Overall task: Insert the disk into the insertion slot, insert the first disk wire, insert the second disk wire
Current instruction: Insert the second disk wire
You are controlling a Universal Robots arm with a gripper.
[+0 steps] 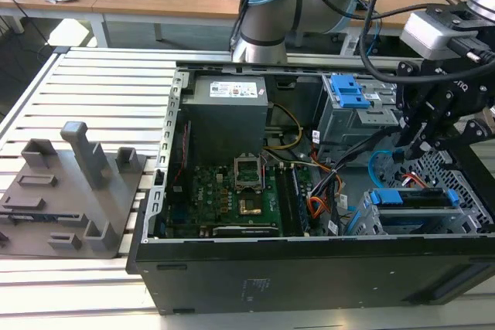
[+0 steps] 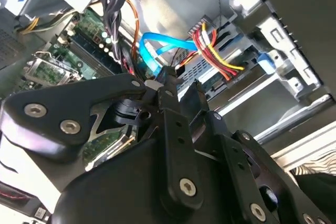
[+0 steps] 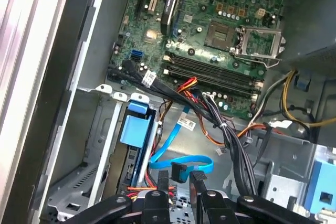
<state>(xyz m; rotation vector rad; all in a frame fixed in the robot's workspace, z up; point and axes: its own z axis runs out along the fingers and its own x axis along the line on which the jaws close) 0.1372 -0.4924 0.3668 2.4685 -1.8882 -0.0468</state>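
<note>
The disk [image 1: 410,199], a drive in a bright blue caddy [image 3: 135,129], lies inside the insertion slot [image 1: 464,179], a grey perforated cage [image 3: 97,150] at the exterior view's right end of the open computer case. A bundle of red, yellow and black wires [image 2: 215,51] runs to the disk's end. My gripper [image 1: 411,151] hangs just above the cage. Both wrist views show it part open around the black plug [image 3: 178,172] of a flat blue disk wire [image 2: 163,45], which loops back toward the motherboard. The plug sits a little short of the disk's end.
A taller grey bay with a blue latch [image 1: 348,98] stands behind the cage. A power supply [image 1: 228,106] and motherboard [image 1: 232,191] fill the case's middle, with black cable bundles [image 3: 226,129] crossing it. A grey fixture [image 1: 77,183] rests on the slatted table at the exterior view's left.
</note>
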